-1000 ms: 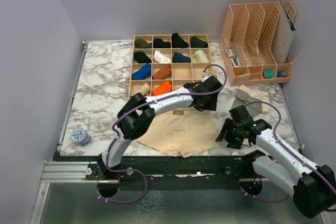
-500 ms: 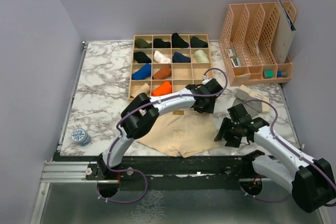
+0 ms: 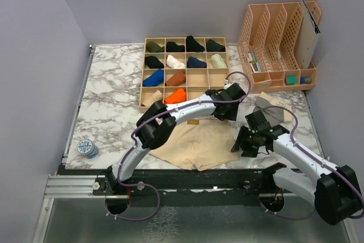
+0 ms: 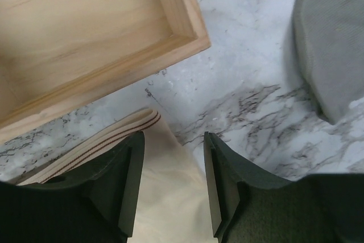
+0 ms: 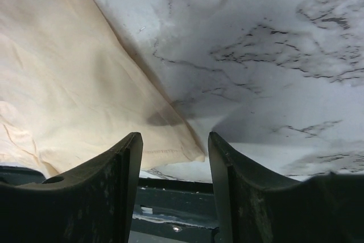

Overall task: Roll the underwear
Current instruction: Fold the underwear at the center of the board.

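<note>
The beige underwear point(image 3: 196, 143) lies spread flat on the desk point(image 5: 273, 38) near its front edge, between the two arms, and the grey underwear point(image 4: 333, 44) lies apart from it to the right, just beside the corner of the wooden tray point(image 4: 181, 12). The left jaws stand open over the far right corner of the beige piece, where the striped waistband point(image 4: 122, 135) ends, and they hold nothing. The right jaws are also open and empty, low over the near right corner of the same piece, with the hem point(image 5: 182, 149) between their two sides. I judge that this cloth is very light, thin and limp. It will not keep any shape alone, it will fold and wrinkle where it is pushed, and on the smooth marble it may slide instead of rolling. A pinch in the middle would lift only one layer and pull the piece out of flat. The better places to take hold are the thicker edges: the waistband corner, which is firmer because of its elastic, and the stitched hem at the leg. With both corners of one side held together, the edge could be turned over evenly. The hold must close low, near the desk, or it may catch no cloth at all, and an uneven pull would probably make the roll loose or crooked
</note>
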Controlling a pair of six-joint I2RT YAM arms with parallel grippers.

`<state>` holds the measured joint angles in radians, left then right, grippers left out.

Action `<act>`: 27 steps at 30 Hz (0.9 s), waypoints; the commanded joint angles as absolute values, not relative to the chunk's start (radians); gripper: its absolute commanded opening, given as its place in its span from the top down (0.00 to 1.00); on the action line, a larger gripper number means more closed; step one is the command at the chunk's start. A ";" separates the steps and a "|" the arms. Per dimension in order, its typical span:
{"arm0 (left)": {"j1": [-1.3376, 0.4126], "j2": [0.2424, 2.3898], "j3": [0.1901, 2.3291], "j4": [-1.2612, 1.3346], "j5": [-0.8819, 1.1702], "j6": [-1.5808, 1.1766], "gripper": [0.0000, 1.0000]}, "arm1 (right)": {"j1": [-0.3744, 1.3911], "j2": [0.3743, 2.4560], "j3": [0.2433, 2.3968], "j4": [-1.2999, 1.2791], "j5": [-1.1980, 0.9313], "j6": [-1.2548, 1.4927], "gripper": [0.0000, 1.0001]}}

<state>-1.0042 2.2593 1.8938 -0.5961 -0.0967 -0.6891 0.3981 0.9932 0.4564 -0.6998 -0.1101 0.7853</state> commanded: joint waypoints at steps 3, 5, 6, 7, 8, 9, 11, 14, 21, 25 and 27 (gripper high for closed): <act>-1.014 2.316 1.905 -0.656 -0.096 -0.666 0.51 | 0.394 1.050 0.453 -0.642 -0.174 0.750 0.47; -1.014 2.315 1.906 -0.659 -0.109 -0.659 0.51 | 0.394 1.064 0.453 -0.640 -0.168 0.746 0.48; -1.014 2.316 1.907 -0.660 -0.111 -0.657 0.51 | 0.394 1.069 0.453 -0.639 -0.166 0.742 0.48; -1.014 2.318 1.908 -0.660 -0.113 -0.655 0.51 | 0.394 1.075 0.455 -0.640 -0.164 0.739 0.49; -1.014 2.319 1.909 -0.662 -0.112 -0.655 0.51 | 0.394 1.081 0.458 -0.644 -0.159 0.736 0.49; -1.014 2.321 1.911 -0.661 -0.113 -0.655 0.51 | 0.394 1.081 0.462 -0.649 -0.152 0.734 0.50; -1.014 2.327 1.917 -0.661 -0.113 -0.648 0.51 | 0.394 1.082 0.465 -0.655 -0.139 0.738 0.49; -1.014 2.330 1.922 -0.661 -0.108 -0.641 0.51 | 0.394 1.072 0.473 -0.666 -0.139 0.744 0.49; -1.014 2.322 1.932 -0.660 -0.111 -0.635 0.51 | 0.394 1.022 0.493 -0.708 -0.099 0.764 0.49; -1.014 2.327 1.936 -0.660 -0.109 -0.632 0.51 | 0.394 1.017 0.483 -0.710 -0.087 0.777 0.48; -1.014 2.330 1.936 -0.660 -0.109 -0.632 0.53 | 0.394 1.022 0.474 -0.698 -0.096 0.778 0.48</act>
